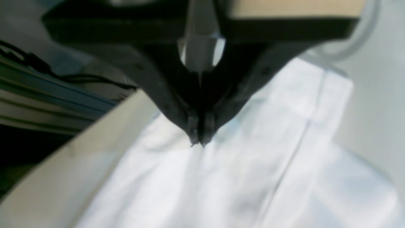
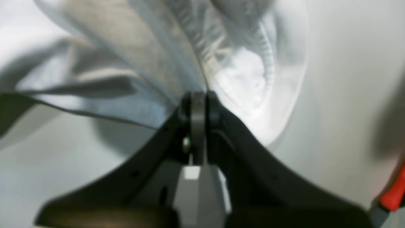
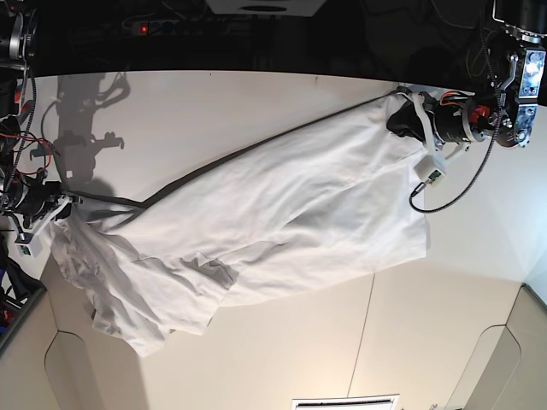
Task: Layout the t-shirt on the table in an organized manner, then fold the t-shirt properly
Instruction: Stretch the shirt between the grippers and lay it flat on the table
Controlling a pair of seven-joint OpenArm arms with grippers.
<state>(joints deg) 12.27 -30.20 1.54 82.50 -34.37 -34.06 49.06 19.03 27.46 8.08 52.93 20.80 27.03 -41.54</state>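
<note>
Jaws on both arms are closed on cloth. On the left gripper [image 1: 200,139] the two black tips meet on a pinch of the t-shirt [image 3: 256,222] close to a hemmed edge. On the right gripper [image 2: 198,98] the tips clamp a bunched fold near the ribbed collar, with fabric fanning away from the pinch.

Position of the garment: in the base view the t-shirt hangs as a stretched sheet between the two arms, running from the left gripper [image 3: 408,120] at the upper right to the right gripper [image 3: 60,205] at the far left. One long edge is pulled into a nearly straight line between the grips and casts a dark shadow on the table [image 3: 256,359], so that edge appears lifted clear of the surface. The lower part sags, wrinkled and bunched toward the right gripper's end. Whether it rests on the table cannot be told with certainty.

Step in hand: laying out. Folding has not begun, since no fold line is formed and the cloth is not yet flat.

Next move, as a judgement: keep both grips firm, hold tension along the stretched edge, and lower the garment evenly so that the sagging part spreads without doubling under. Release only once the cloth lies flat. Risk: a thin pinch at either end may slip under tension, dropping one corner and crumpling the shirt.
</note>
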